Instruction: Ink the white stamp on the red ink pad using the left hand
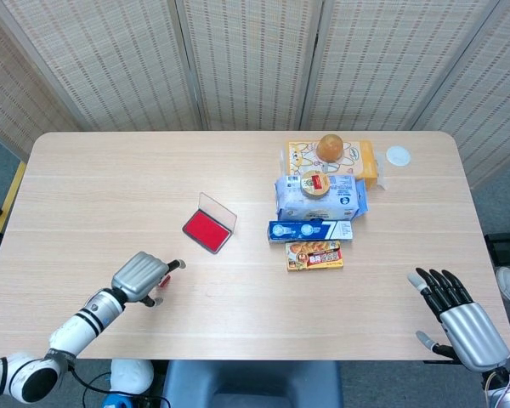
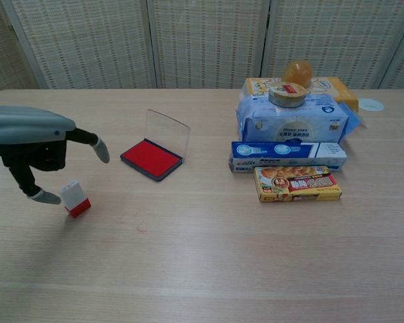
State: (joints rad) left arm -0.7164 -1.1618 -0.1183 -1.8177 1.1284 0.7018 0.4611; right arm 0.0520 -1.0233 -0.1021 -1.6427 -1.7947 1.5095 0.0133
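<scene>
Screened lab bench, folding screens

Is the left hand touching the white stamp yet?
Cannot tell. In the chest view the left hand arches over the white stamp, one fingertip right beside it; neither contact nor gap shows plainly.
</scene>
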